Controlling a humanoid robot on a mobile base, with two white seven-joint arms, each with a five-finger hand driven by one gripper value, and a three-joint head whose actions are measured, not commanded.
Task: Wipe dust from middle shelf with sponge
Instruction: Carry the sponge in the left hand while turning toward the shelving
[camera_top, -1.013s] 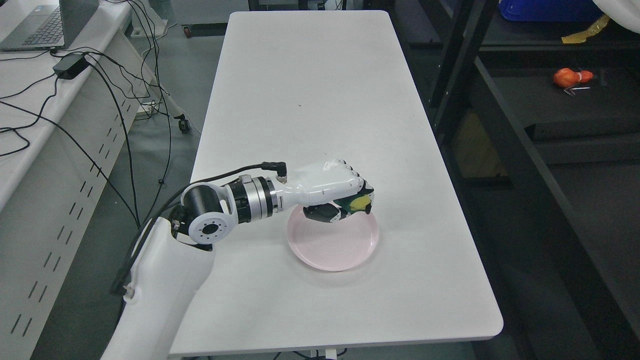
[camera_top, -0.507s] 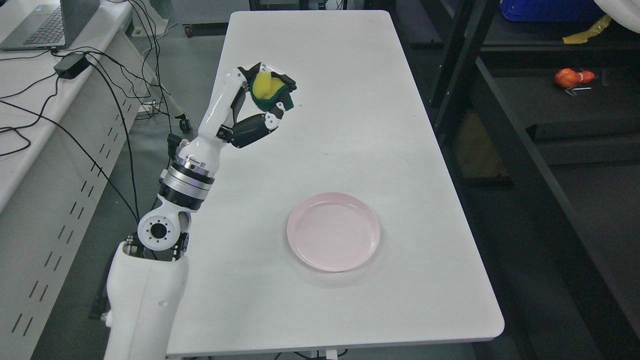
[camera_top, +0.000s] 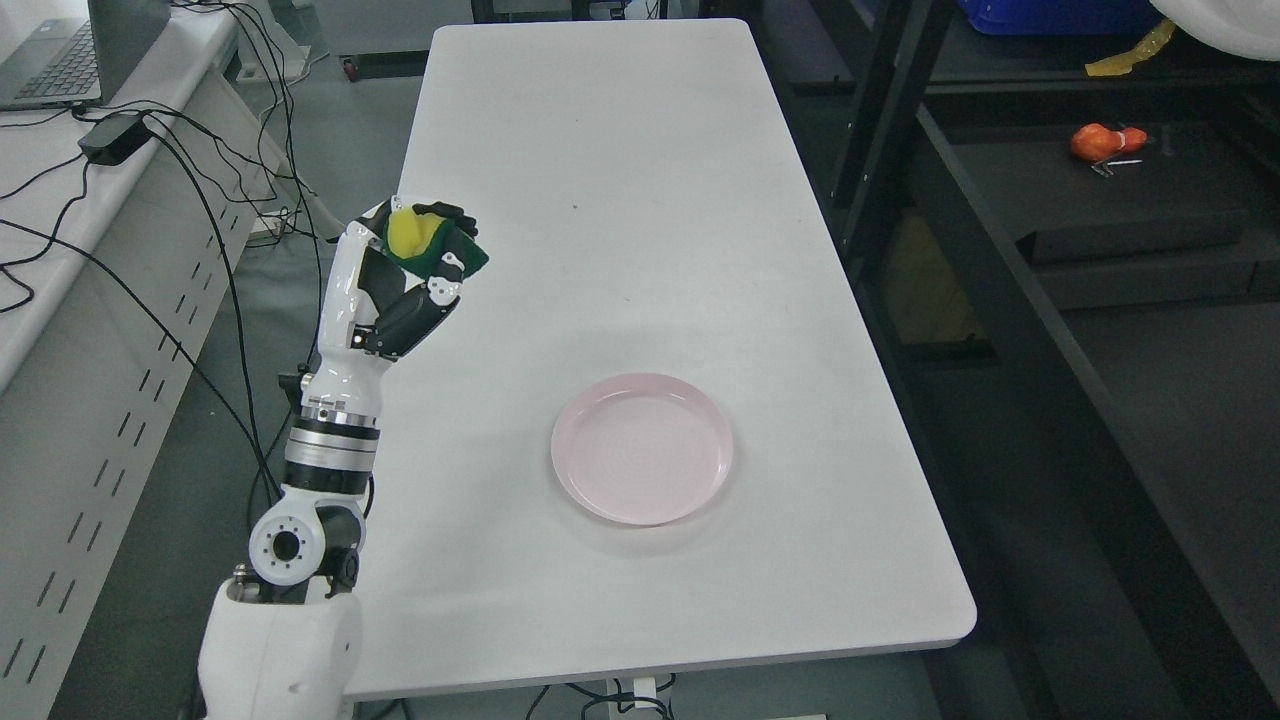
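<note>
Table (camera_top: 620, 200) white, black shelving (camera_top: 1000, 300) alongside

left arm upright, left hand (camera_top: 405, 270) clenched

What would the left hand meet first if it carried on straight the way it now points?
The left hand, shut on the sponge, points up the picture along the white table's left edge. Nothing stands in that line there, though depth is unclear; the pink plate lies well off to the side.
</note>
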